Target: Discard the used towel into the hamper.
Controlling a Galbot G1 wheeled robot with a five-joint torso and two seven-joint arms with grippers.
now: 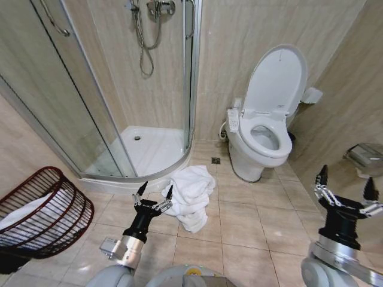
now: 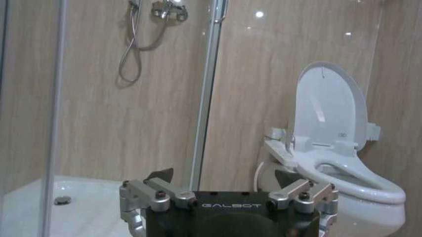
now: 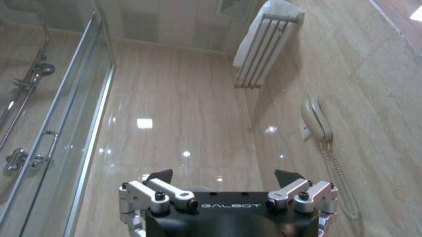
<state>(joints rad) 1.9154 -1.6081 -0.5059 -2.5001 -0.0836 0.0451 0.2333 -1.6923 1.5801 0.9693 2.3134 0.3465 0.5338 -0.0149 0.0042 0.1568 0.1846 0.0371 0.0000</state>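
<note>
The task has barely begun: the white towel [image 1: 191, 194] lies crumpled on the floor at the frame's center, not yet grasped. The left gripper [image 1: 154, 193] hangs just beside it, fingers spread wide and empty. The right gripper [image 1: 346, 182], lower right, is likewise wide open and empty. The hamper [image 1: 42, 212] sits tilted at lower left. The shower door [image 1: 90, 119] and toilet [image 1: 266, 128] leave the way clear.
</note>
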